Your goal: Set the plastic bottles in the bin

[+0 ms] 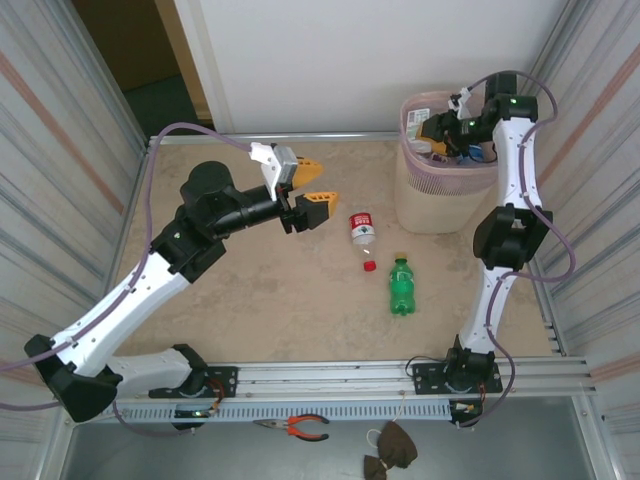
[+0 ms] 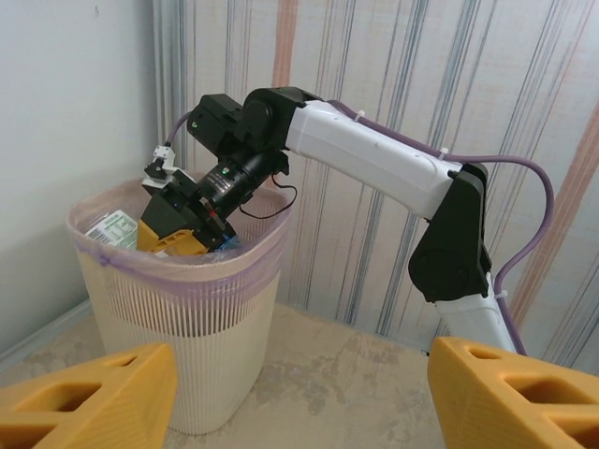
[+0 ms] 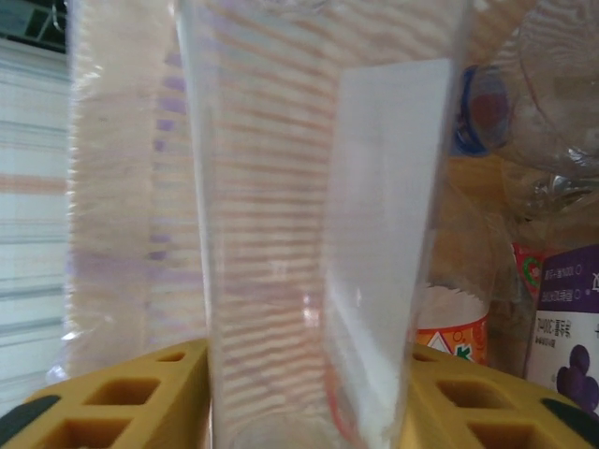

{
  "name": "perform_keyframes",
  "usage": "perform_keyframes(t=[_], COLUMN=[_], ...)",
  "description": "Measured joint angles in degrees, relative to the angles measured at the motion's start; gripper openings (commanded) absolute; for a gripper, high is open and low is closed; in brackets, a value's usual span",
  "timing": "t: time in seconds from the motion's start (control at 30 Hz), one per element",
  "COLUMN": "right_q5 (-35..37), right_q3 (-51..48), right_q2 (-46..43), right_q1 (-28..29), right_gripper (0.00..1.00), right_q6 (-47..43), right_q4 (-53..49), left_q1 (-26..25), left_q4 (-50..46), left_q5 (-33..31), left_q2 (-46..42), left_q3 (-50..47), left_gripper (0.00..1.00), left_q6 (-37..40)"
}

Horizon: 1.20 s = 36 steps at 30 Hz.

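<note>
The pale pink bin stands at the back right of the table. My right gripper reaches down into its mouth, shut on a clear plastic bottle that fills the gap between the yellow fingers. Other bottles lie behind it in the bin. On the table lie a clear bottle with a red label and a green bottle. My left gripper hovers left of them, open and holding nothing. The left wrist view has the bin and my right gripper beyond those open fingers.
A small red cap sits on the neck of the clear table bottle. Corrugated walls close in both sides, and a white panel stands at the back. Orange-handled pliers and a brown object lie on the front ledge below the arm bases.
</note>
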Motion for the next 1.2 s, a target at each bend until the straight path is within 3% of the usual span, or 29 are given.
perform_keyframes(t=[0.27, 0.53, 0.87, 1.0, 1.2], right_q5=[6.91, 19.96, 24.33, 21.84, 15.43], right_q3=[-0.15, -0.74, -3.41, -7.65, -9.46], right_q2=[-1.46, -7.21, -15.02, -17.33, -16.31], right_q1=[0.09, 0.09, 2.25, 3.21, 3.48], right_gripper=[0.76, 0.78, 0.53, 0.37, 0.26], right_q6=[0.72, 1.11, 1.27, 2.27, 5.09], right_q4=[0.11, -0.17, 0.68, 4.44, 10.97], left_q1=[0.0, -0.02, -0.02, -0.02, -0.02], left_q4=[0.0, -1.6, -11.06, -14.23, -15.82], left_q5=[-0.37, -1.07, -6.27, -7.3, -7.26], left_q2=[2.01, 4.7, 14.75, 19.91, 24.76], left_q3=[-0.2, 0.11, 7.67, 9.75, 9.79], left_gripper=[0.71, 0.69, 0.64, 0.62, 0.62], left_q6=[-1.05, -1.42, -2.25, -3.63, -6.43])
